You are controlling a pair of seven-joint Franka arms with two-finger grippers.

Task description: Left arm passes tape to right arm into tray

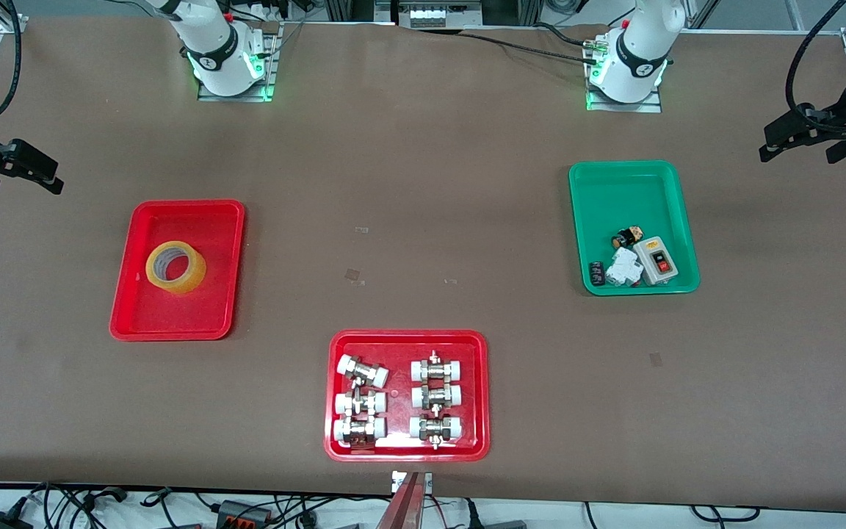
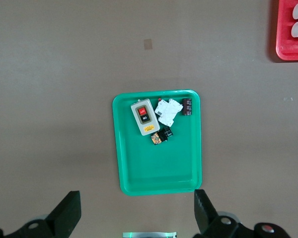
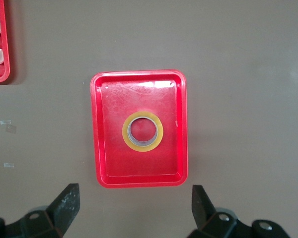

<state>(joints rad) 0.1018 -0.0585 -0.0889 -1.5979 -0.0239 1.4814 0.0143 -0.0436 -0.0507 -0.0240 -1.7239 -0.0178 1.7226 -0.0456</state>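
Observation:
The tape (image 1: 175, 267), a yellowish roll with a pale core, lies flat in the red tray (image 1: 145, 320) toward the right arm's end of the table. It also shows in the right wrist view (image 3: 142, 131), in the middle of the tray (image 3: 99, 148). My right gripper (image 3: 134, 204) is open and empty, high up, with the tray in its view; in the front view it (image 1: 26, 167) is at the table's edge. My left gripper (image 2: 136, 210) is open and empty, high up by the green tray (image 2: 159, 173); in the front view it (image 1: 797, 138) is at the left arm's end.
The green tray (image 1: 614, 191) holds a grey switch box (image 1: 656, 260) and small electrical parts. A second red tray (image 1: 335, 397) with several white-capped metal fittings sits nearest the front camera. Bits of tape residue mark the brown table between the trays.

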